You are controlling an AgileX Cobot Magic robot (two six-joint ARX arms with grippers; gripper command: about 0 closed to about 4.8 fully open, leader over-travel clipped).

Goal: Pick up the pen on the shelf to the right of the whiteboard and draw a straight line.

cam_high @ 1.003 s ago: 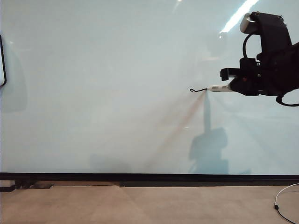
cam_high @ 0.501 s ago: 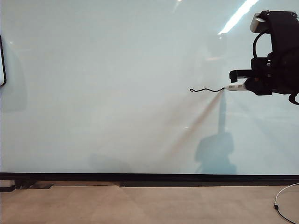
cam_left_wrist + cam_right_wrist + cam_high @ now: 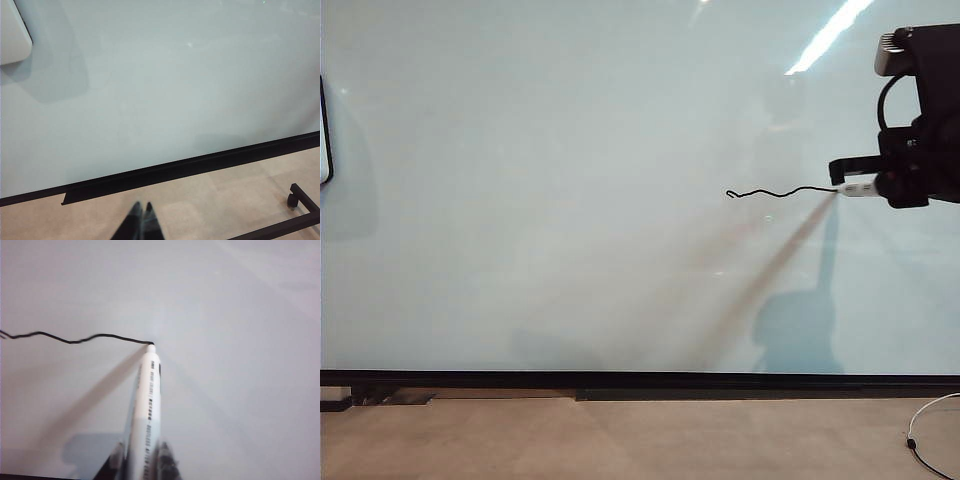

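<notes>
The right gripper (image 3: 880,187) has slid further toward the whiteboard's (image 3: 570,150) right edge, carrying the pen (image 3: 858,188) with it, and the line (image 3: 780,192) has grown behind the tip: a second ago it was only a small hook with a short tail, and now it reaches well to the right of that hook. The arm's shadow on the board has shifted right with it. In the right wrist view the jaws are nearly closed on the pen's (image 3: 146,415) barrel, and its black tip sits on the board exactly where the line (image 3: 75,338) ends, so ink seems to be going down at this moment. That suggests the drawing step is well under way; the stroke wavers a little rather than running dead straight, and there is still blank board to the right of the tip.

The left gripper (image 3: 141,222) hangs low near the board's bottom edge, above the floor, its fingers pressed together on nothing, apart from the work.
</notes>
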